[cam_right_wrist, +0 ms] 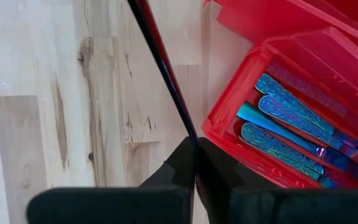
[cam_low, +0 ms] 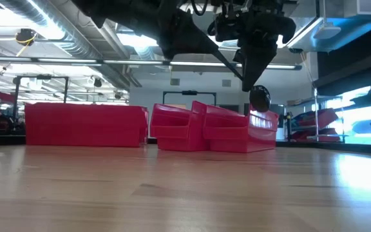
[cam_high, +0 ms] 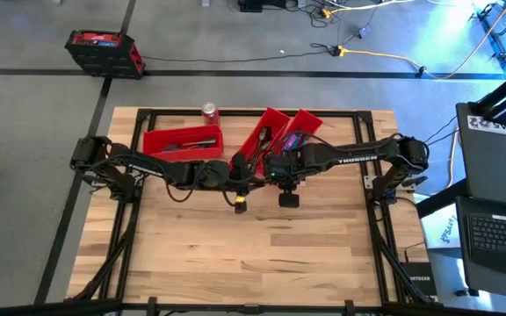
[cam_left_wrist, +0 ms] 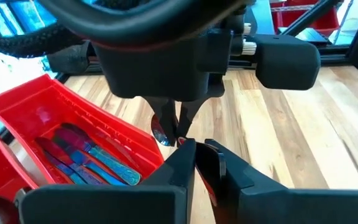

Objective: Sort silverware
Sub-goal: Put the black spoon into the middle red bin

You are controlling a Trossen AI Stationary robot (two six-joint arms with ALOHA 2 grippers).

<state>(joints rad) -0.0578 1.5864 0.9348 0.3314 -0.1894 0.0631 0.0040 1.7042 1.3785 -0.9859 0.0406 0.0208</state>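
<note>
Right wrist view: the right pincer (cam_right_wrist: 194, 155) is clenched on the handle of a slender dark spoon (cam_right_wrist: 163, 62), held in the air above the counter (cam_high: 262, 254) just beside a red bin (cam_right_wrist: 229, 93) that already carries teal-handled silverware (cam_right_wrist: 291, 106). The left pincer (cam_left_wrist: 197, 155) faces it at the middle of the counter, right up against the hanging piece; whether it has hold of anything cannot be told.

The low view shows the spoon's long axis on a slant, handle running up and left from the right grip toward the left pincer and the dark bowl (cam_low: 259, 98) at the lower right, well clear of the wood and in front of the three red bins (cam_high: 156, 140) at the back.

The step in hand reads as a pass between the two arms, or a re-grip ahead of the drop. To do it well, the receiving arm would want a firm pinch on the bare shaft above the right pincer before that one lets go, since so thin and smooth a piece is likely to swing or slip out. The spoon would then be best turned to lie along the length of its bin, level with the pieces already there, and released low over the bin floor, not dropped from height
</note>
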